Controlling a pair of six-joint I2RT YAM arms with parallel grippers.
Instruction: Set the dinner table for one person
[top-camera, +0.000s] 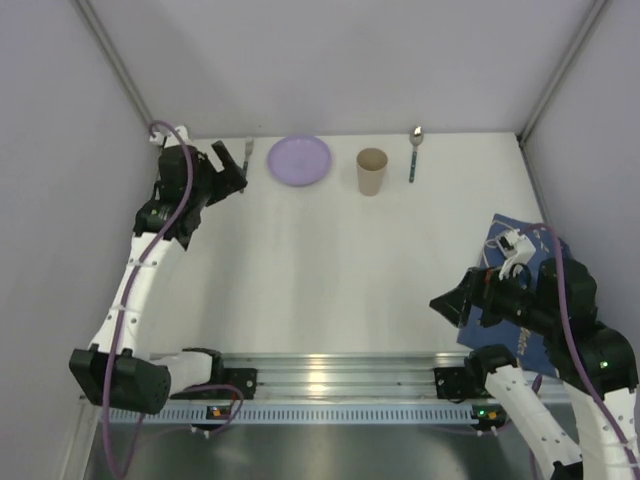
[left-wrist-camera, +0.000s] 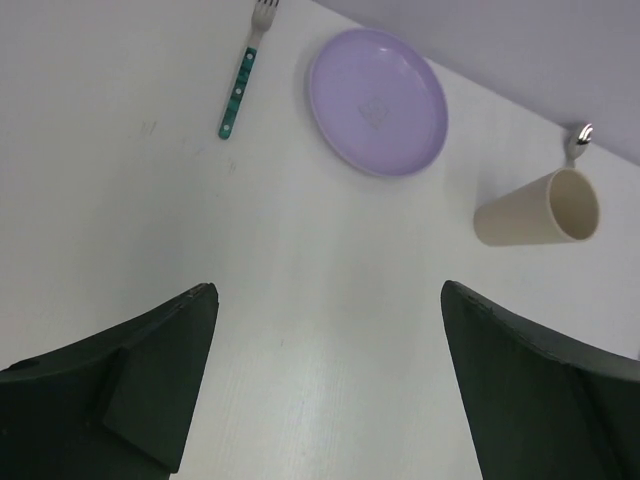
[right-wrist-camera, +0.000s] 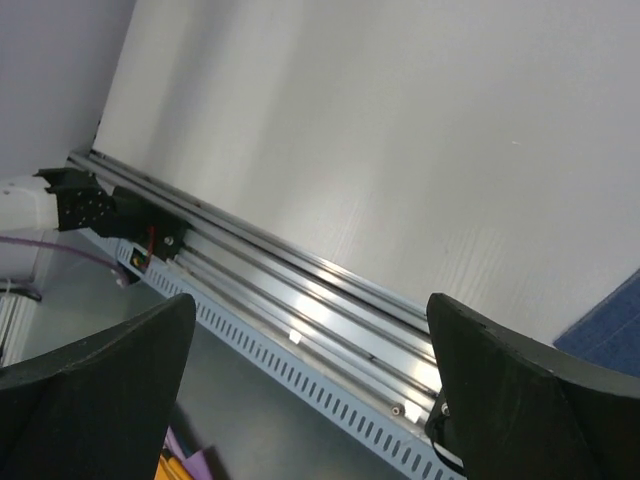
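The white dinner table carries, along its far edge, a teal-handled fork, a purple plate, an upright beige cup and a teal-handled spoon. My left gripper is open and empty at the far left, just left of the fork and plate. Its wrist view shows the fork, plate, cup and spoon tip ahead. My right gripper is open and empty at the near right, over the table.
A dark blue placemat lies at the table's right edge, partly under my right arm; its corner shows in the right wrist view. The silver rail runs along the front. Grey walls close off the left, back and right.
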